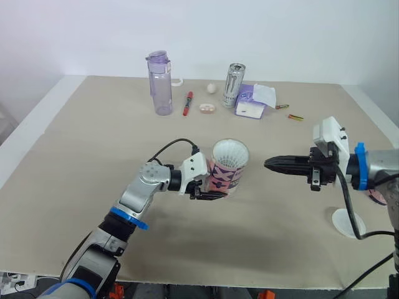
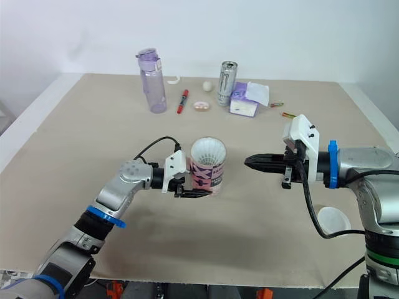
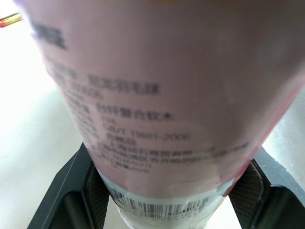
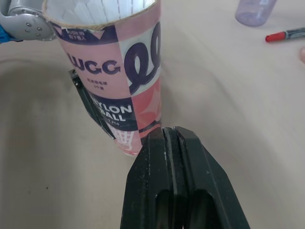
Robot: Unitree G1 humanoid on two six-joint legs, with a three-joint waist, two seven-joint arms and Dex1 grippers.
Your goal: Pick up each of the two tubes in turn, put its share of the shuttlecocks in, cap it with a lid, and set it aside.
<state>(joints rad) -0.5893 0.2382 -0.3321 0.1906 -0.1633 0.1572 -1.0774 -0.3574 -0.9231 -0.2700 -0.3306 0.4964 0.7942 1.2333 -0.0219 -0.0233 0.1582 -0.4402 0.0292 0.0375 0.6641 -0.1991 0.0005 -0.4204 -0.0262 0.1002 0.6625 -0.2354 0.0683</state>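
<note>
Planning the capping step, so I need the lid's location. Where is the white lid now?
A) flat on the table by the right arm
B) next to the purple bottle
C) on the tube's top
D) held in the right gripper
A: the white lid lies flat on the table, the right gripper is shut and empty, and the tube in the left gripper is uncapped.

Bottle (image 1: 160,84), can (image 1: 234,85), marker (image 1: 187,103), tissue pack (image 1: 252,103).
</note>
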